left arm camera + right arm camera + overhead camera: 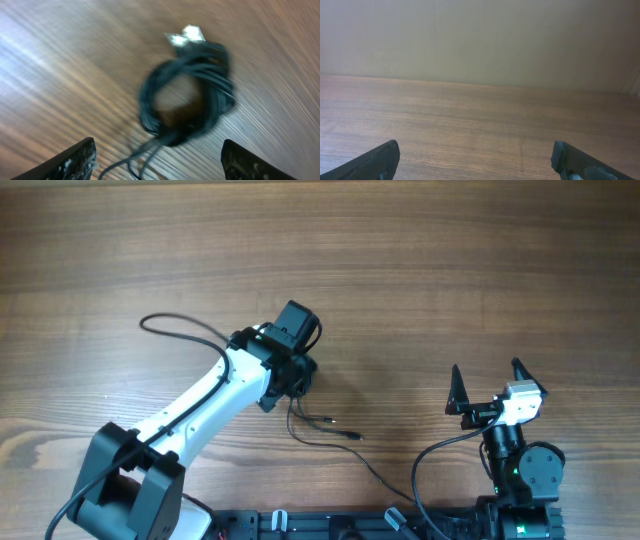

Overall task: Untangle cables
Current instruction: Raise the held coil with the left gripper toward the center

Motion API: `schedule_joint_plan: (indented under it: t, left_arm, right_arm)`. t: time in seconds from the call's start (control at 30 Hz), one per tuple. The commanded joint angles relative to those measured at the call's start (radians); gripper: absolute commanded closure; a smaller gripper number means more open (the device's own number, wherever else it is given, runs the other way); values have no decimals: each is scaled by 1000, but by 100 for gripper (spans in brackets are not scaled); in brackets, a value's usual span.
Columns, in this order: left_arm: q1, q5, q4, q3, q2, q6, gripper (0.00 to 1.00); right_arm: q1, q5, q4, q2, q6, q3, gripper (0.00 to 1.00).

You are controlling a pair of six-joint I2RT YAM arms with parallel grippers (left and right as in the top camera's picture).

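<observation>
Coiled black cables (217,92) lie on wood table (450,260), just ahead of left jaws, centred btwn them, loose tails trailing toward jaws. Left jaws wide, empty. Right jaws wide, empty, well apart. Left arm (200,405) is nearer.

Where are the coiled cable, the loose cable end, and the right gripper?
coiled cable (217,82): left wrist view, right side of the coil.
loose cable end (352,436): overhead view, its tip.
right gripper (486,370): overhead view, midway between fingertips.

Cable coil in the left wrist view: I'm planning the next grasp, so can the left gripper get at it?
Probably yes: the left gripper stands open right over the cable coil, which lies on the table with nothing between them.
</observation>
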Motion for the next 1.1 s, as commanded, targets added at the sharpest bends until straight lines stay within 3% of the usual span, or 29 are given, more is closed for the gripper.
schedule_joint_plan:
  t: [0.0, 0.17, 0.4, 0.57, 0.73, 0.9, 1.07]
  left_arm:
    - [2, -85, -10, -68, 0, -286, 17]
    - [1, -138, 72, -146, 1, -349, 20]
    - [1, -197, 177, -190, 2, -329, 42]
    - [2, -226, 230, -190, 2, -43, 37]
    - [2, -227, 277, -190, 2, 130, 29]
    - [2, -230, 344, -190, 2, 365, 30]
    - [2, -230, 345, -190, 11, 499, 30]
  right_arm:
    - [-4, 14, 3, -5, -19, -1, 0]
    - [-4, 14, 3, -5, -19, -1, 0]
    - [-4, 14, 3, -5, -19, -1, 0]
    - [-4, 14, 3, -5, -19, -1, 0]
    - [-4, 14, 3, -5, -19, -1, 0]
    - [-4, 14, 3, -5, -19, -1, 0]
    - [-4, 14, 3, -5, -19, -1, 0]
